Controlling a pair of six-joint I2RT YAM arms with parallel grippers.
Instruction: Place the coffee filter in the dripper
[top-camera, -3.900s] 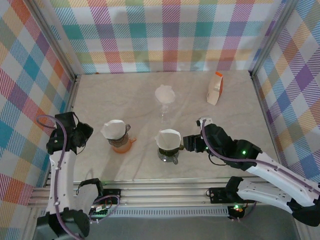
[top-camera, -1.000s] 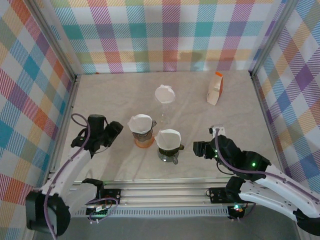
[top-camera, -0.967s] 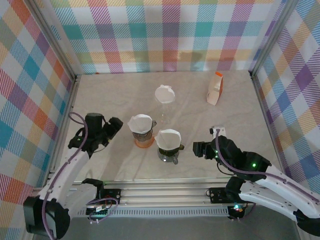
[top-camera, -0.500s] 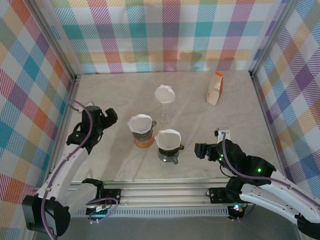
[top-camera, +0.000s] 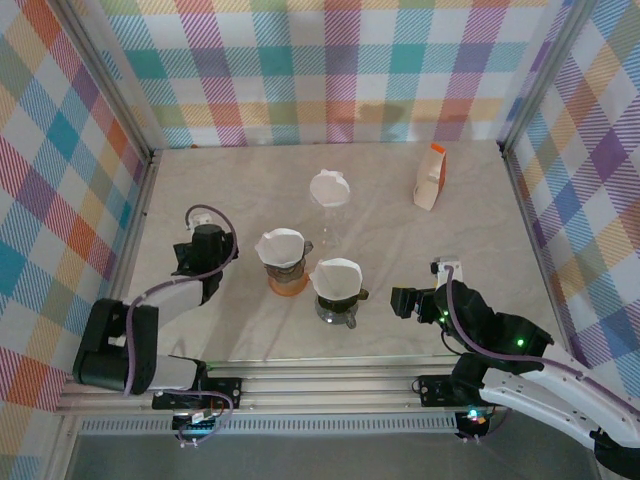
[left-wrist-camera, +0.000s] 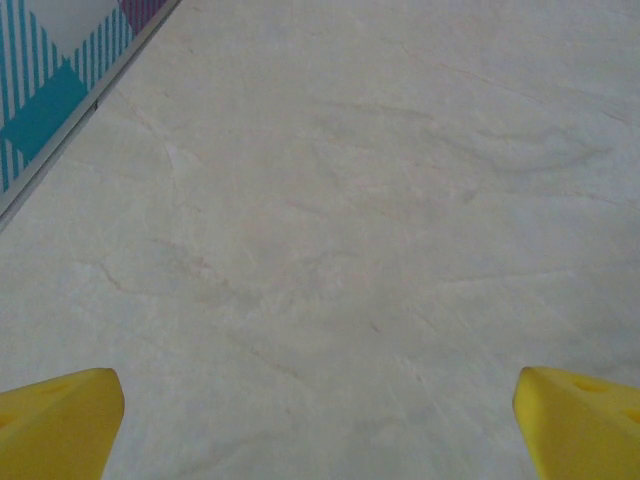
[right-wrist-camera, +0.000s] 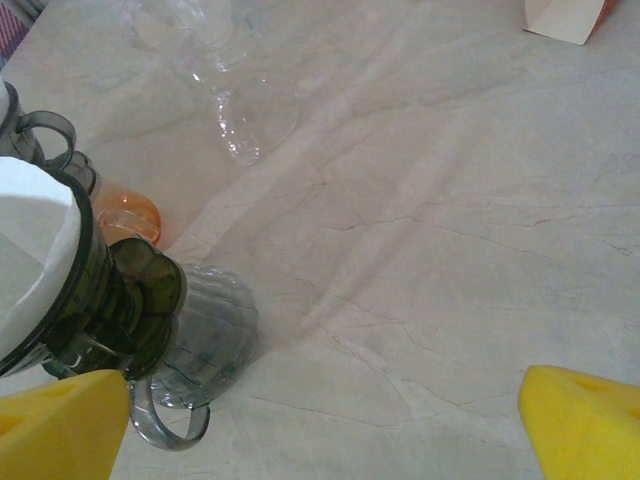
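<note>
Coffee filter: white paper cone seated in the dark dripper. Its soft, slightly uneven rim stands proud of the smoked rim in part only, and the paper looks clean and uncrumpled. In the right wrist view the dark dripper rests on a ribbed clear base with a handle loop on the near side. Second filter: same white paper, seated in the orange-based dripper just left of and slightly behind the dark dripper; the two stand close, and whether they touch cannot be told. Clear glass vessel with a pale round top: directly behind the dark dripper, a short gap between. Carton, white and orange: well behind and to the right of the dark dripper, near the back wall. Table: pale marbled surface, bare to the right of the dark dripper, a broad bare band behind it, a narrower bare strip on its near side before the metal rail. Right gripper: to the right of the dark dripper, apart from it, jaws spread wide, holding nothing. Left gripper: well left of the dark dripper, beyond the orange-based dripper, jaws spread wide over bare table near the left wall, holding nothing.
</note>
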